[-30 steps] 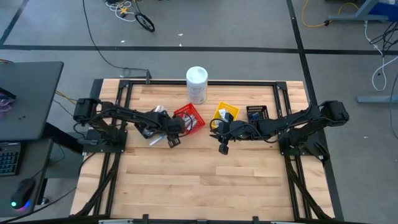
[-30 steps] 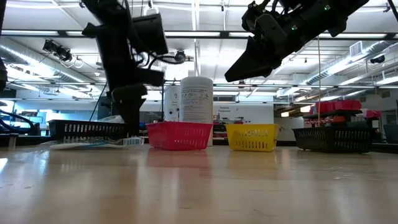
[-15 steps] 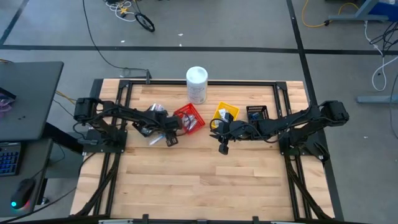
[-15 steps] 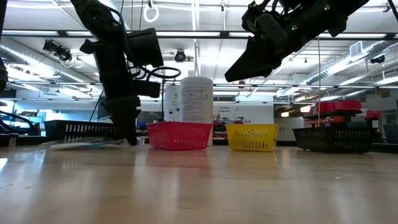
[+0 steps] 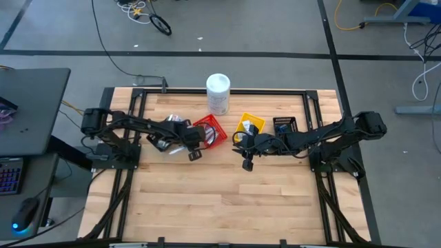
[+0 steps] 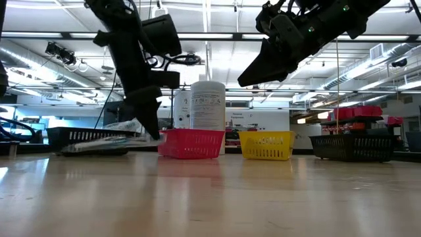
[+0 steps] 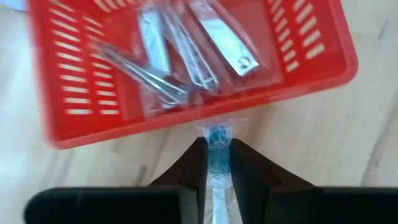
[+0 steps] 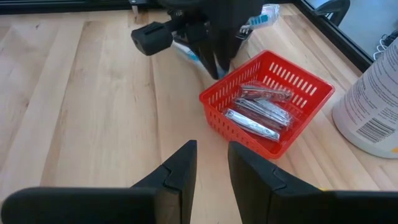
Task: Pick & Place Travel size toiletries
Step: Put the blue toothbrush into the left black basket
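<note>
The left hand (image 7: 217, 163) pinches a wrapped blue-and-white toothbrush (image 7: 217, 138) at the red basket's (image 7: 186, 121) near wall, at the basket's 9 o'clock in the high view. To do this well, lift until the wrapper clears the rim before swinging away, since it could snag. The right hand (image 8: 211, 163) hovers, fingers slightly apart and empty, over the desk (image 5: 227, 200) beside the yellow basket (image 5: 249, 125).

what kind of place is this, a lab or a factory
Most likely a robotics lab or workshop: a wooden table stands on a bare concrete floor with loose cables, a desk with a keyboard beside it, and open industrial ceiling lights behind.
</note>
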